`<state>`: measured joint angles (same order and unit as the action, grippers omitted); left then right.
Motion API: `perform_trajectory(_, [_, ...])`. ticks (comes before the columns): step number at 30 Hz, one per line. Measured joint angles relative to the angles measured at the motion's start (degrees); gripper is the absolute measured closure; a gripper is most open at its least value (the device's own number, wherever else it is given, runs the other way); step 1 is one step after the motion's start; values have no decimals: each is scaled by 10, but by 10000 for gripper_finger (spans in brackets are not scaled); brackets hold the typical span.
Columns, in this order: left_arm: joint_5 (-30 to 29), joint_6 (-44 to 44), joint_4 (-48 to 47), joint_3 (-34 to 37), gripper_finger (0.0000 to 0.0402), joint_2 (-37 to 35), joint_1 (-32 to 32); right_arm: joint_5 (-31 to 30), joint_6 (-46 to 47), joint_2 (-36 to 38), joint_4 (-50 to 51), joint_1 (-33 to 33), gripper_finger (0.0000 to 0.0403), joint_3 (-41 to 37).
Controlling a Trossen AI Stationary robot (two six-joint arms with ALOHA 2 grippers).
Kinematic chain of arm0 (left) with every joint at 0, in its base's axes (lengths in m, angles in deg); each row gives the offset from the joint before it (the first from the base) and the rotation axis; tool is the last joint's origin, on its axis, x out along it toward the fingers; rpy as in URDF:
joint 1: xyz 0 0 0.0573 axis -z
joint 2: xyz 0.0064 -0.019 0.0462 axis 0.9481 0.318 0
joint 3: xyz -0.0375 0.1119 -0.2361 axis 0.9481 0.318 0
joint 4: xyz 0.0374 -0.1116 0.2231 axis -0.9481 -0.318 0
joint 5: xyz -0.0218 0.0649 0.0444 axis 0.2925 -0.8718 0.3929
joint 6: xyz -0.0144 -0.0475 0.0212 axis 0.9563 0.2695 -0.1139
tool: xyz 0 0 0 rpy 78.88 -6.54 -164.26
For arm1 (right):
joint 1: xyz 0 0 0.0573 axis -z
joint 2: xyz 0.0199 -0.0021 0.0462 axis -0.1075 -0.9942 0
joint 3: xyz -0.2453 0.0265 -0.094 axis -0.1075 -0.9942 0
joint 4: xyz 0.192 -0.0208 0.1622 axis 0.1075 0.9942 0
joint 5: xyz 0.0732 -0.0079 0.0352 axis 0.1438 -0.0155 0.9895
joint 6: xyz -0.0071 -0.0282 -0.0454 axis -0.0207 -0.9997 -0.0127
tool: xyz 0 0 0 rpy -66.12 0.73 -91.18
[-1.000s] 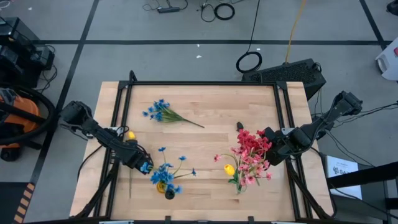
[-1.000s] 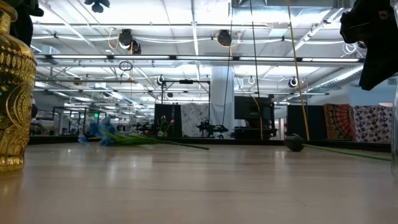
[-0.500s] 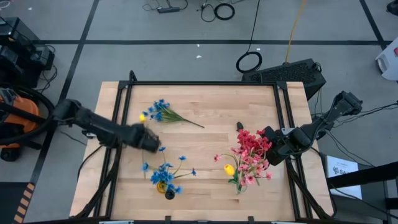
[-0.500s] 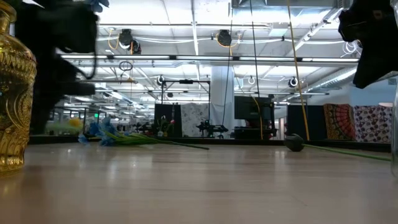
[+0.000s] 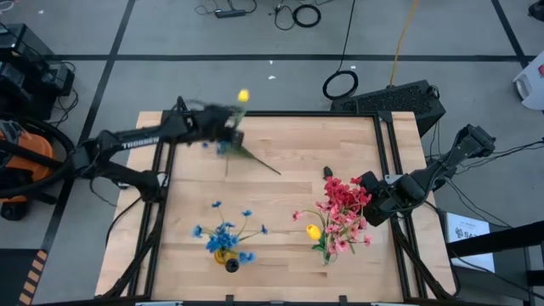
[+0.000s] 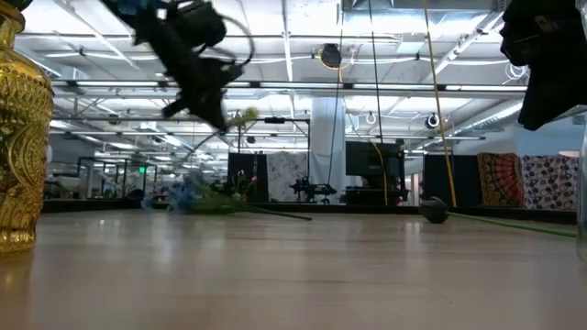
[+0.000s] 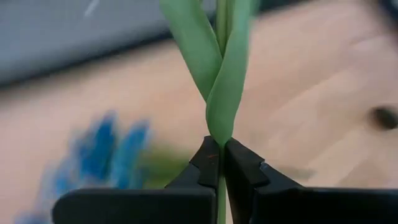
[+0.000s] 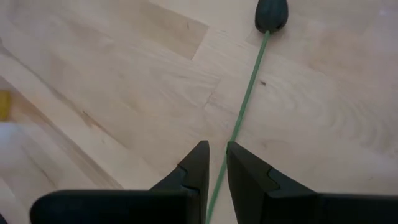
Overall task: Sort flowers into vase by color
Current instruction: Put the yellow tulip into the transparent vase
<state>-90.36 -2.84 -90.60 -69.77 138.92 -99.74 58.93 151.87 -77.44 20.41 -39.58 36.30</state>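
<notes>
Yellow bud (image 5: 243, 96) was up in the air over the far edge of the table (image 5: 280, 183), on a thin green stem w/ leaves clamped in the left gripper (image 7: 219, 163); jaws pinched tight on the stem, leaves twisting up just past the tips in the left wrist view. Stem's long axis ran roughly from gripper up/away to the bud, so the bud led and the cut end trailed toward the wrist. Left gripper (image 5: 223, 126) sat at the table's far-left part, right over/near the loose blue sprig (image 5: 223, 146) lying flat there, stem of that one pointing toward table centre. Near-left: vase w/ blue flowers (image 5: 224, 246) already in it; gold vase (image 6: 20, 137) showed at the low view's left edge. Near-right: vase w/ red & pink flowers (image 5: 342, 212), plus another yellow bud (image 5: 314, 231) in that bunch. Key relation: held yellow bud was well apart from both vases, far side vs near side; red/pink bunch w/ the yellow was across the table on the right arm's side, blue vase on the left arm's own side. Judgement: left arm prob needs a long reach across or a hand-off. Right gripper (image 8: 216, 163) hovered by the red bunch, fingers nearly together w/ a narrow gap, holding nothing I could see; a dark bud (image 8: 272, 15) on a long stem lay on the wood, stem running toward that gap.
</notes>
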Motion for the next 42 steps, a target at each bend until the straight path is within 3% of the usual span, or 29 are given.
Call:
perform_trajectory(8, [153, -200, 87, -237, 388, 163, -9, -45, 59, 0, 1, 1, 355, 0])
perform_trajectory(12, [205, -277, 111, -309, 388, 218, 11, -38, 54, 0, 1, 1, 355, 0])
perform_trajectory(17, [235, -294, 135, -331, 388, 225, 27, -38, 42, 0, 1, 1, 355, 0])
perform_trajectory(22, [391, -289, 181, -331, 388, 228, 36, -37, 25, 0, 1, 1, 355, 0])
perform_trajectory(24, [412, -279, 189, -331, 388, 232, 55, -35, 12, 0, 1, 1, 355, 0])
perform_trajectory(26, [409, -247, 235, -315, 389, 237, 78, -25, 4, 0, 1, 1, 355, 0])
perform_trajectory(28, [391, -208, 360, -275, 389, 237, 105, -8, -11, 0, 1, 1, 355, 0])
perform_trajectory(31, [365, -160, 542, -199, 389, 234, 133, 17, -33, 0, 1, 0, 355, 0])
perform_trajectory(36, [348, -66, 734, -56, 389, 237, 147, 36, -68, 0, 1, 0, 355, 0])
perform_trajectory(42, [180, -40, 1079, 79, 389, 278, 217, 36, -97, 0, 1, 0, 355, 0])
